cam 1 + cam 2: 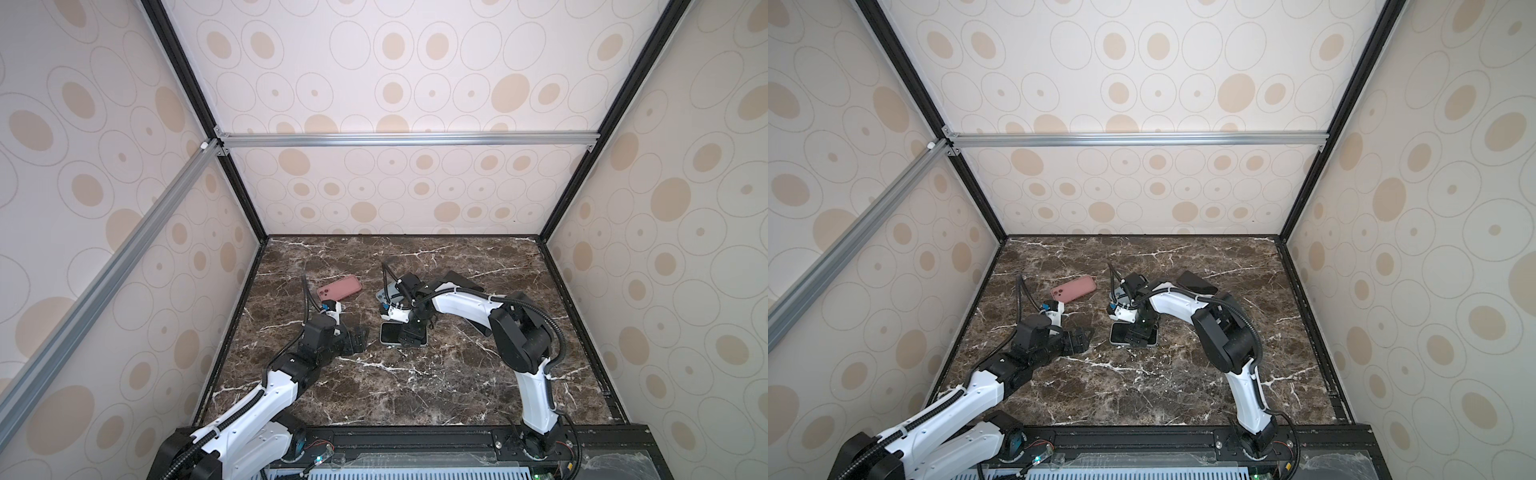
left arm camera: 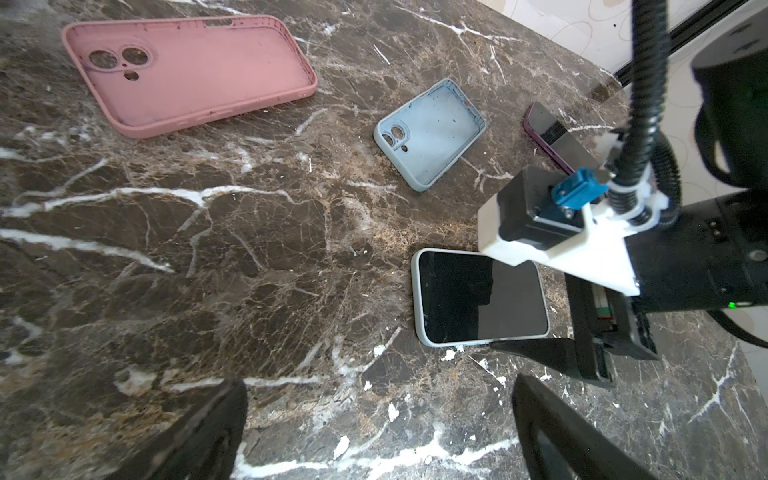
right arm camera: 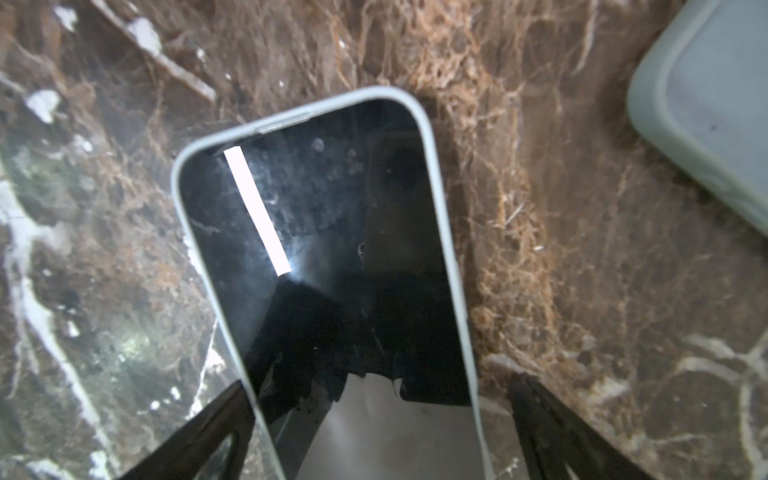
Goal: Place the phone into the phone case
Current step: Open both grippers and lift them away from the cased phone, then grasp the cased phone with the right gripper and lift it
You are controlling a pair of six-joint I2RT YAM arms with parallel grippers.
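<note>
Pink and lying open side up at the far left, the pink phone case (image 1: 338, 287) (image 1: 1073, 288) (image 2: 187, 75) is the only item wholly visible in both top views. Just right of it and nearer the front, the left gripper (image 1: 360, 337) (image 1: 1081, 336) hangs well above the brown marble tabletop (image 1: 415, 395) with its jaws spread wide and nothing between them. The left wrist view cuts off its fingers (image 2: 199, 436) at the frame edge. The light blue phone case (image 1: 382, 294) (image 2: 432, 133) (image 3: 706, 95) is mostly hidden behind the right wrist in both top views. The left wrist view shows it whole, open side up and apart from the phone. The phone (image 1: 390, 332) (image 1: 1120, 332) (image 2: 478, 299) (image 3: 332, 232) lies flat near the centre, screen up, pale-framed, and outside either case. From above, the right gripper (image 1: 411, 334) (image 1: 1142, 332) (image 3: 378, 382) covers its right half. The right wrist view shows those jaws wide apart and straddling the phone's long sides. One side shows a clear gap; whether the other touches is hard to tell. Farthest right, a purple-edged phone (image 1: 461, 280) (image 1: 1198, 282) (image 2: 548, 133) is partly covered by the right arm. That makes two cases, two phones and two grippers.
</note>
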